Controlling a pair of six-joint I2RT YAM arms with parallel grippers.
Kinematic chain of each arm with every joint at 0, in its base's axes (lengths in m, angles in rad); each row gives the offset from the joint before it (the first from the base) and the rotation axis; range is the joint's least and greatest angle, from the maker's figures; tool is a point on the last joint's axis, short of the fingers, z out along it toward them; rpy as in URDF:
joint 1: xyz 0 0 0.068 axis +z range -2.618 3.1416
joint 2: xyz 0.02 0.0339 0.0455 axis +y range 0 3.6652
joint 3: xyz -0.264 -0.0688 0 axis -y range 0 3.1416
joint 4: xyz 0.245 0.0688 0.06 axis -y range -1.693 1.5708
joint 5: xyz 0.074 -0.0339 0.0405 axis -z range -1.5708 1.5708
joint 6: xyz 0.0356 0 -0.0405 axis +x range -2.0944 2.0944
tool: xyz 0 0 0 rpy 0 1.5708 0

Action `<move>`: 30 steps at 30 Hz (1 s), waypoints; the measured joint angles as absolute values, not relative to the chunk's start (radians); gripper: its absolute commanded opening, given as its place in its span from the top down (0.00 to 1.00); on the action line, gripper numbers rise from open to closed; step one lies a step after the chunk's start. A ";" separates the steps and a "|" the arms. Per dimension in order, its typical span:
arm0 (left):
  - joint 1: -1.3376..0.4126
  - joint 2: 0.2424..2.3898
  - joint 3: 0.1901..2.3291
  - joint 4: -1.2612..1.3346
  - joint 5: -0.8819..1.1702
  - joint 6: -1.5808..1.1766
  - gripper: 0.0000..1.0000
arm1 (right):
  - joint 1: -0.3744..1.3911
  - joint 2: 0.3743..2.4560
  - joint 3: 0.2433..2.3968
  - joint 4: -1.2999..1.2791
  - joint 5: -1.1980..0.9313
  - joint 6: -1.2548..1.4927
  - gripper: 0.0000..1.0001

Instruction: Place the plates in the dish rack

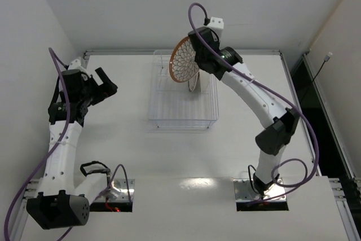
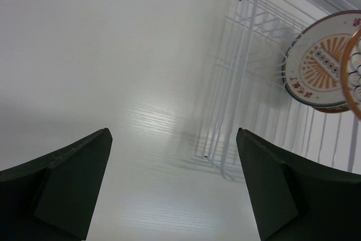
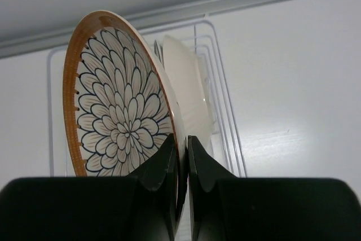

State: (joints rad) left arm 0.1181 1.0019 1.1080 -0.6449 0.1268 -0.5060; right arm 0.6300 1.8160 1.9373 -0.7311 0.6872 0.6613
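The right gripper (image 3: 180,153) is clamping the petal-patterned plate (image 3: 121,117) upright above the dish rack (image 1: 169,112)'s far end, while the left gripper (image 1: 106,83) is hovering wide open.

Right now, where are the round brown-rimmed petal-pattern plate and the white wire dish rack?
round brown-rimmed petal-pattern plate (image 3: 121,117), right wrist view, patterned face.
white wire dish rack (image 1: 183,122), top external view, near wall.
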 measured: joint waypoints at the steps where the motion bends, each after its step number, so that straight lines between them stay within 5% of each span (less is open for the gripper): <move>1: 0.116 0.996 1.098 -0.646 0.111 -0.505 0.08 | 0.638 1.850 1.991 -0.746 0.721 0.652 1.00; 7: 0.111 0.987 1.005 -0.640 -0.001 -0.506 0.08 | 0.691 2.030 2.206 -0.812 0.897 0.607 1.00; 20: 0.111 0.842 0.925 -0.613 -0.128 -0.532 0.08 | 0.728 2.166 2.217 -0.864 1.080 0.542 1.00; 30: 0.111 0.847 0.918 -0.615 -0.136 -0.533 0.08 | 0.753 2.220 2.223 -0.659 1.229 0.306 1.00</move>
